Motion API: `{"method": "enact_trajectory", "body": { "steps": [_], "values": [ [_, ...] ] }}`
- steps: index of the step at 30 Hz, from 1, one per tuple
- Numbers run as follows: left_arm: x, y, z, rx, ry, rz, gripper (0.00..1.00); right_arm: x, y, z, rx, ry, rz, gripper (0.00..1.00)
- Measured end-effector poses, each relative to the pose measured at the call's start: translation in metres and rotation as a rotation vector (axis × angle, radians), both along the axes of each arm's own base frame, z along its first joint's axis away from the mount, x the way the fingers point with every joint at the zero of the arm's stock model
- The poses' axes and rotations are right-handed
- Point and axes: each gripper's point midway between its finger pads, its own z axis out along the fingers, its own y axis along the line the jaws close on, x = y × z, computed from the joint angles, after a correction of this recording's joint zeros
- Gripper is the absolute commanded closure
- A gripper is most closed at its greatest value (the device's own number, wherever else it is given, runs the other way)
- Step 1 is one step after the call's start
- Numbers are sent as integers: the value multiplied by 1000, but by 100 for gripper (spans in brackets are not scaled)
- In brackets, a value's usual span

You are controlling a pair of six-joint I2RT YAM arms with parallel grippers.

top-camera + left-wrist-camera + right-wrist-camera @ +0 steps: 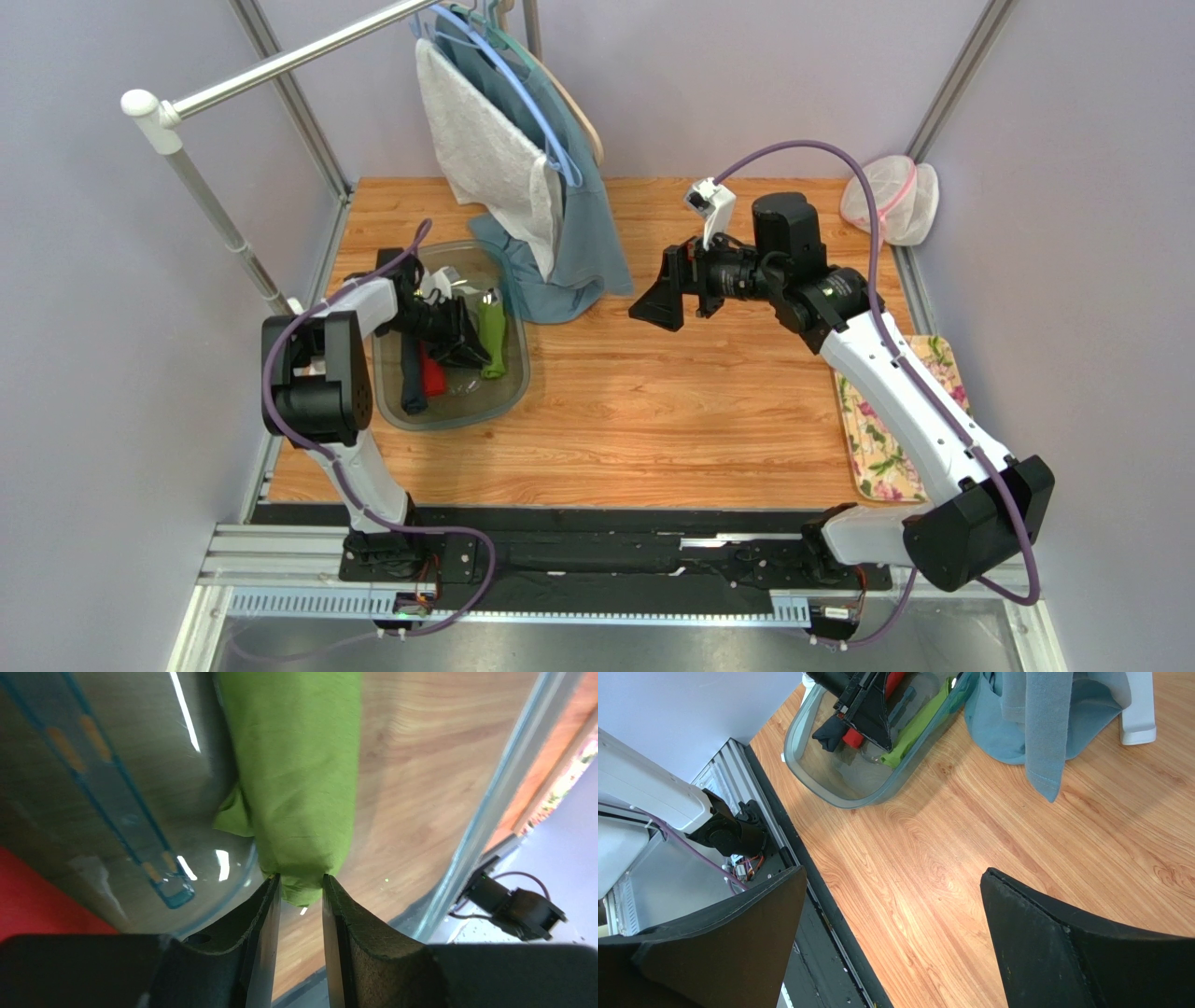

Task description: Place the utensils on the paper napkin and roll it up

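Putting-in stage, by the look of it, with the napkin rolled up and laid in the tub. Working with the left gripper down inside the clear plastic tub, left of centre in the overhead view. Letting go of the near end of the paper napkin there, with jaws drawn narrow and both fingertips against the green fold at lower centre of the left wrist view. Found as a folded or bunched strip rather than a flat sheet, lying along the tub floor near the right-hand wall in the overhead view. Sharing the tub with a red-handled item and a dark one, probably utensils; too crowded under the arm to tell which kinds. Holding the right gripper spread wide and empty above bare wood, right of centre in the overhead view, well apart from the tub.

Next, probably: draw the opened left gripper away, leaving the rolled napkin in the tub.
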Motion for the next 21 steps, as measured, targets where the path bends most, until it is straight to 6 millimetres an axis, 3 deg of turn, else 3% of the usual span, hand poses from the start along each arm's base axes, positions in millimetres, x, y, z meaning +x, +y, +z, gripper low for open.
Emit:
{"method": "enact_trajectory", "body": {
  "steps": [8, 14, 18, 21],
  "values": [
    [8, 9, -5, 61, 6, 3, 62, 0, 0, 0, 0, 0, 0, 0],
    [8, 9, -3, 56, -1, -2, 52, 0, 0, 0, 0, 0, 0, 0],
    [12, 5, 11, 30, -51, -6, 44, 0, 0, 0, 0, 0, 0, 0],
    [16, 3, 30, 25, -124, -8, 31, 0, 0, 1, -1, -3, 1, 0]
  ]
}}
